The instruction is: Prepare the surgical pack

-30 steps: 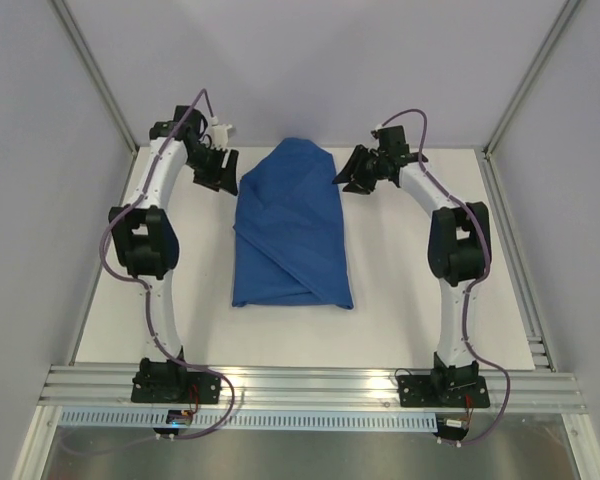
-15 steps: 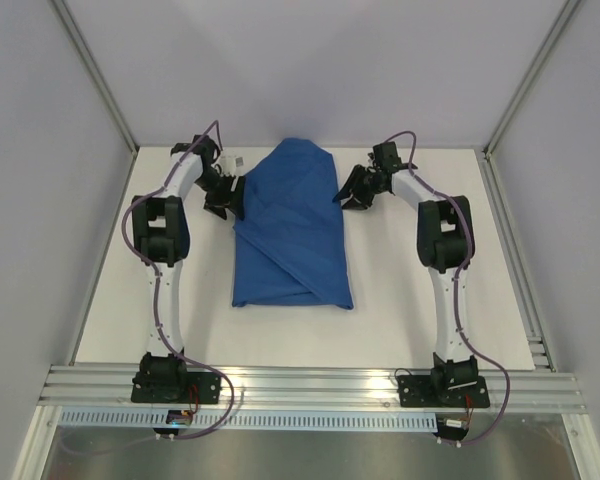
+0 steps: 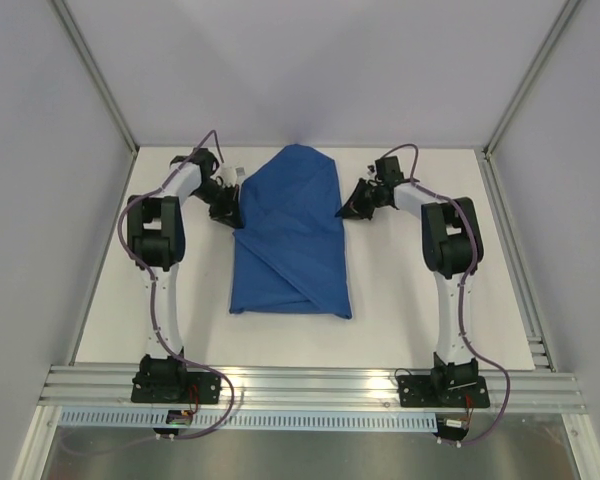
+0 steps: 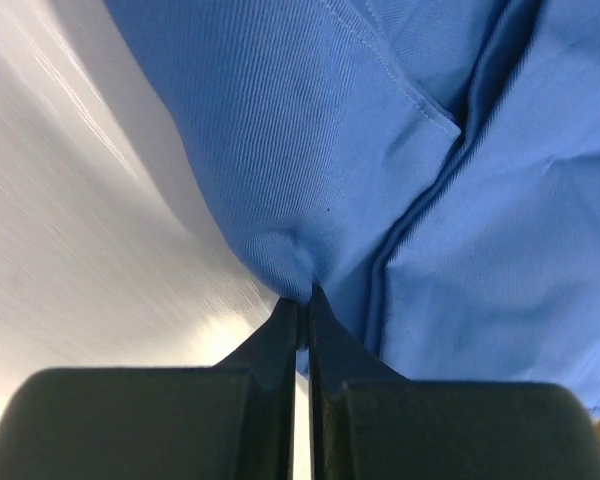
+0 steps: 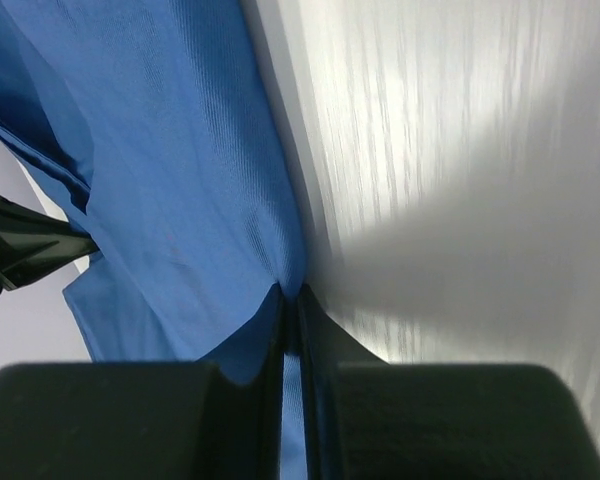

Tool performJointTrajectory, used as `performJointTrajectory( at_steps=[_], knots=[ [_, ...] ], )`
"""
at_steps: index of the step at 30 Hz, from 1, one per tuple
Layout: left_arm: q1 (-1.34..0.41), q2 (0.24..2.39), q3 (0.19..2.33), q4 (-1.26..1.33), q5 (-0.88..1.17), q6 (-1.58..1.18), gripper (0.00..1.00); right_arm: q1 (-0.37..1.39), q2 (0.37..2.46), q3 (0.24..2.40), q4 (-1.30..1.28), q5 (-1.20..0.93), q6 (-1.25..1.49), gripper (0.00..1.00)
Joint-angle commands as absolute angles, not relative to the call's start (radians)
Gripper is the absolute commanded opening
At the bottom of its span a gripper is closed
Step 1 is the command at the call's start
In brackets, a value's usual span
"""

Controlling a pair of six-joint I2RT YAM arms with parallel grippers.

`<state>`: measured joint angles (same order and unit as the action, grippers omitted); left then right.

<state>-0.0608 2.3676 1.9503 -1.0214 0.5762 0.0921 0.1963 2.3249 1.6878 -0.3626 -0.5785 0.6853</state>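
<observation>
The surgical pack [image 3: 290, 235] lies in the middle of the white table as a folded royal-blue cloth bundle, pointed at its far end. My left gripper [image 3: 231, 209] is shut on the bundle's left edge near the far end. In the left wrist view the blue cloth [image 4: 380, 150] is pinched between the black fingertips of that gripper [image 4: 304, 292]. My right gripper [image 3: 347, 207] is shut on the bundle's right edge, opposite the left one. The right wrist view shows its jaws [image 5: 291, 290] closed on a fold of blue cloth [image 5: 170, 160]. What the bundle holds is hidden.
The white table [image 3: 400, 300] ends at aluminium rails [image 3: 310, 385] along the near edge, where both arm bases are bolted. Grey walls and corner posts [image 3: 95, 80] enclose the far side and both flanks.
Both grippers have moved in to the sides of the bundle and closed on its cloth edges. The bundle's near left corner has shifted slightly.
</observation>
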Motion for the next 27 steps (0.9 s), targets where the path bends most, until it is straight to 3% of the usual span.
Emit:
performJointTrajectory(
  at_steps=[1, 7, 8, 10, 12, 13, 15, 21, 27],
  knots=[
    [-0.066, 2.245, 1.8, -1.013, 0.6, 0.109, 0.0, 0.218, 2.223, 1.591, -0.417, -0.609, 0.638, 0.0],
    [-0.066, 2.102, 1.577, -1.012, 0.615, 0.149, 0.0, 0.218, 2.096, 1.424, -0.469, -0.667, 0.562, 0.03],
    [-0.066, 2.088, 1.557, -1.012, 0.626, 0.158, 0.0, 0.215, 2.086, 1.407, -0.479, -0.673, 0.551, 0.14],
    [-0.066, 2.071, 1.543, -1.009, 0.621, 0.169, 0.1, 0.207, 2.082, 1.397, -0.489, -0.69, 0.535, 0.31],
    [-0.066, 2.086, 1.595, -1.005, 0.582, 0.167, 0.25, 0.198, 2.106, 1.431, -0.498, -0.684, 0.531, 0.42],
    [-0.066, 2.1, 1.624, -1.008, 0.566, 0.161, 0.25, 0.19, 2.121, 1.462, -0.506, -0.675, 0.529, 0.44],
    [-0.064, 2.131, 1.724, -1.011, 0.54, 0.147, 0.3, 0.187, 2.181, 1.578, -0.538, -0.643, 0.516, 0.45],
    [-0.066, 2.298, 1.971, -1.066, 0.522, 0.121, 0.32, 0.187, 2.403, 1.912, -0.614, -0.594, 0.528, 0.45],
    [-0.066, 2.402, 2.046, -1.084, 0.515, 0.114, 0.33, 0.186, 2.543, 2.094, -0.618, -0.603, 0.606, 0.42]
  ],
)
